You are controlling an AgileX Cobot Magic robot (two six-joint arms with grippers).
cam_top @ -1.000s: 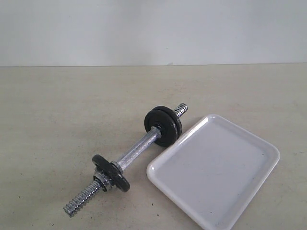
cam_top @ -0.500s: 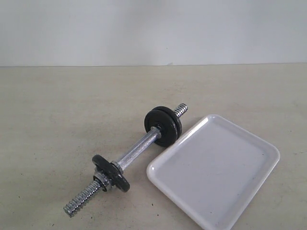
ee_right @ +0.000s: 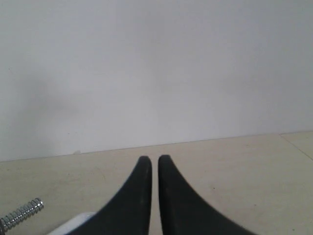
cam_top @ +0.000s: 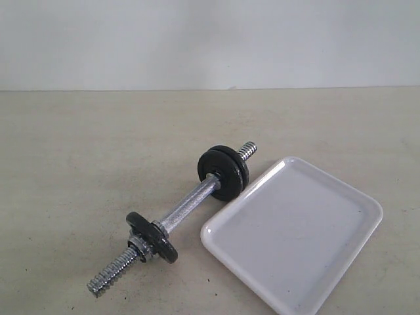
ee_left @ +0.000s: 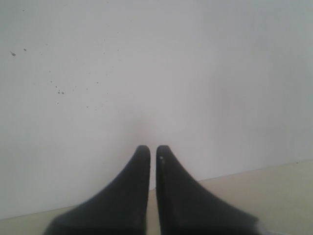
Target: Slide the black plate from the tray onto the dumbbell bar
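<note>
The small round matte-black plate sits on the short chrome steel dumbbell bar, and both pincers are closed and hold nothing.

The bar lies diagonally on the beige table. The black plate is threaded on its far end, pressed flat against a second black disc, with the coarse threaded tip sticking out just beyond. A third black disc with a chrome nut sits towards the near threaded end. The glossy white rectangular tray with rounded corners lies just beside the bar, its corner close to the paired discs. The left gripper faces a white wall, its dark fingers brought together with only a sliver between them and gripping nothing. The right gripper is drawn in the same way and is equally bare.
</note>
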